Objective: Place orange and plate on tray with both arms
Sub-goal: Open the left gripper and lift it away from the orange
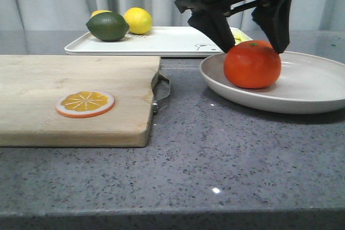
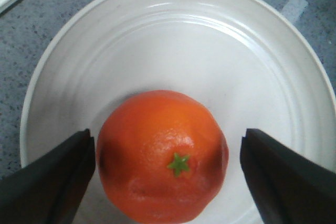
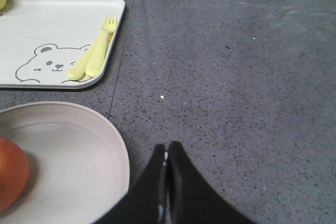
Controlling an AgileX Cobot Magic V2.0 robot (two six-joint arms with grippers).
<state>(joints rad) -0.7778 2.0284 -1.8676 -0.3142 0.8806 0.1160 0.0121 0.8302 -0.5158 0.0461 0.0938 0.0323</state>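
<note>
The orange sits in the off-white plate at the right of the table. My left gripper hangs just over it, open, one finger on each side of the fruit. In the left wrist view the orange lies between the fingers of the left gripper, small gaps on both sides, with plate all round. The white tray lies behind the plate. In the right wrist view my right gripper is shut and empty over bare table, beside the plate; the orange and the tray also show.
A wooden cutting board with an orange slice disc fills the left. A green lime and a yellow lemon sit on the tray's left end. A yellow fork and spoon lie near the tray's bear drawing.
</note>
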